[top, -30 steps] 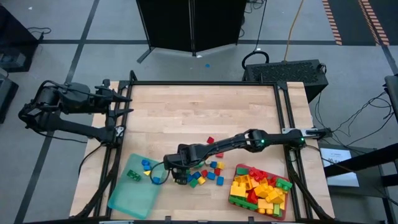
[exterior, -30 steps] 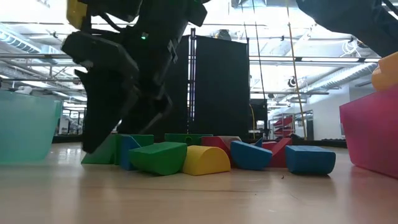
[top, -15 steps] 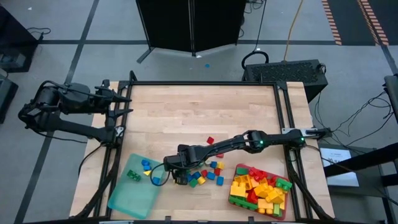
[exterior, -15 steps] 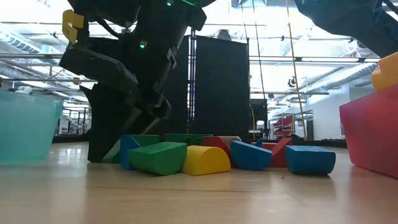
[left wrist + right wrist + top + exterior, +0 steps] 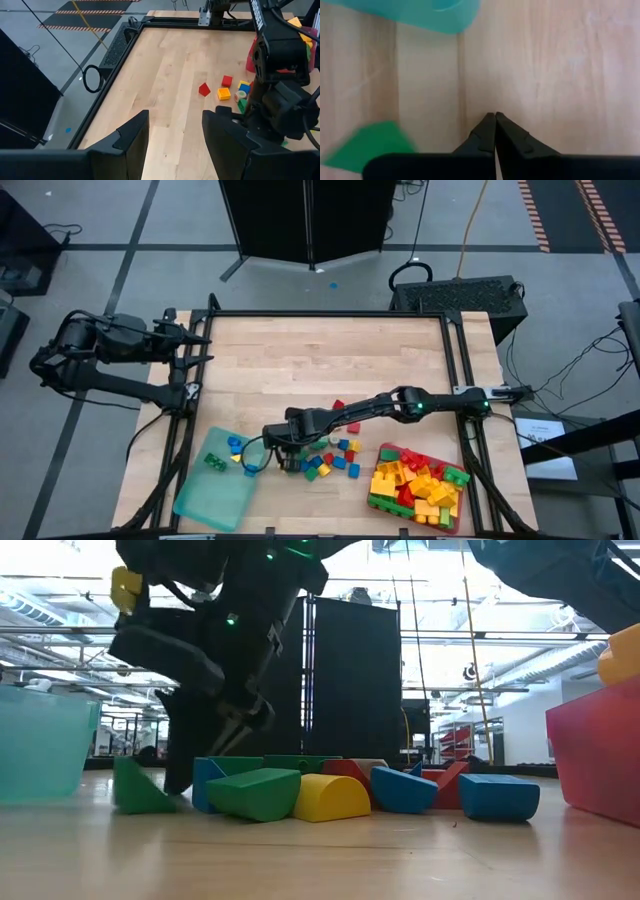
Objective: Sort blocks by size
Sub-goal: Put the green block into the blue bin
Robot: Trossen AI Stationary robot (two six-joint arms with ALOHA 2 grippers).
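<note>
Jaws of the right gripper [image 5: 495,131] are pressed together with nothing between them, tips pointing down at the bare wooden worktop [image 5: 300,370]; in the right wrist view a green block [image 5: 367,142] lies just beside them, untouched, and the corner of the translucent teal tray [image 5: 420,12] shows beyond. From the high view this gripper [image 5: 283,448] sits near the front of the worktop, between the teal tray [image 5: 215,490] and a loose scatter of small blocks [image 5: 335,455] in red, yellow, green and blue. The low view shows the same gripper low over the wood, with a green wedge-shaped block [image 5: 135,790] standing apart beside it, then a row of green, yellow, blue and red blocks [image 5: 330,795]. A few small blocks [image 5: 225,452] already lie in the teal tray, and a heap of larger red, yellow and green blocks [image 5: 420,485] fills the red tray [image 5: 375,502] at the front right. The left gripper [image 5: 190,345] waits at the far left edge of the worktop, its jaws spread apart and holding nothing, as the left wrist view confirms [image 5: 172,135].
</note>
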